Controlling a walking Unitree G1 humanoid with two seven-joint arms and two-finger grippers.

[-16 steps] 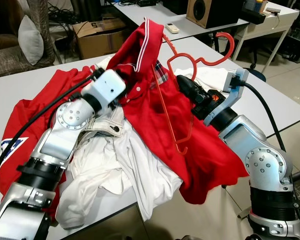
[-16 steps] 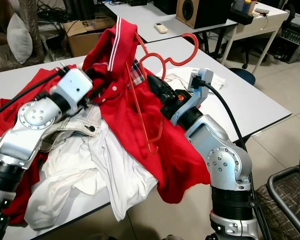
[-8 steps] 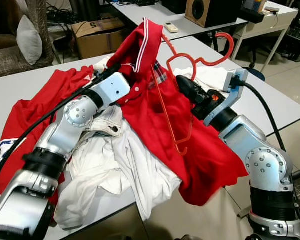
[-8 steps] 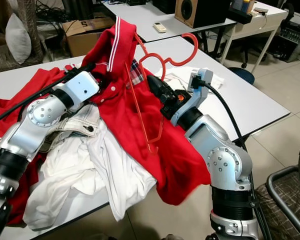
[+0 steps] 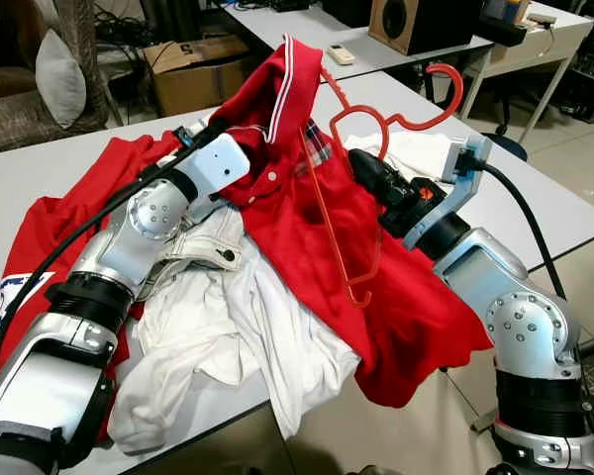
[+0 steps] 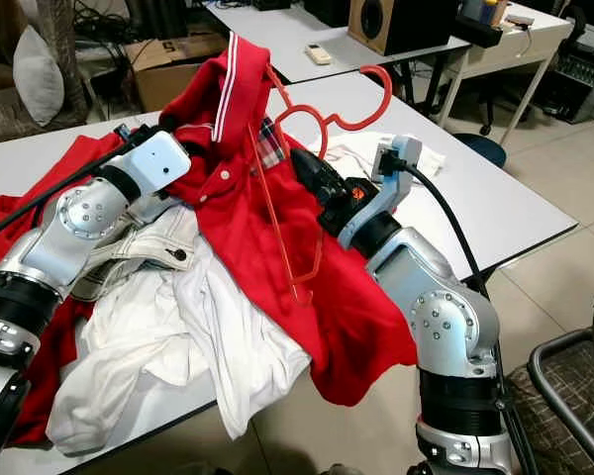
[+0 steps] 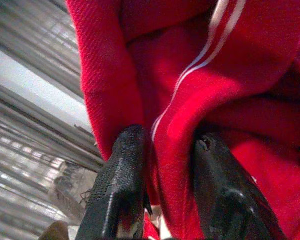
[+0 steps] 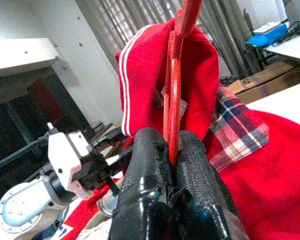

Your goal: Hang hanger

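Grey table (image 5: 40,168) carried heaped white garments (image 5: 267,336). Right gripper (image 8: 171,150), at 3 o'clock, pinched the red hanger (image 5: 348,198). Left gripper (image 7: 165,165), at 11 o'clock, was open around the red polo shirt (image 5: 327,228) collar. Risk: pulling apart could slide the collar off the hanger shoulder.

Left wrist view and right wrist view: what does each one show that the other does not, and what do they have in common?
The left wrist view alone shows the left gripper open around a fold of the red polo shirt, with its white-striped edge between the fingers.

The right wrist view alone shows the right gripper shut on the red hanger, the shirt's plaid collar lining, and the left arm's wrist housing further back.

Both show the same red shirt with white stripes.
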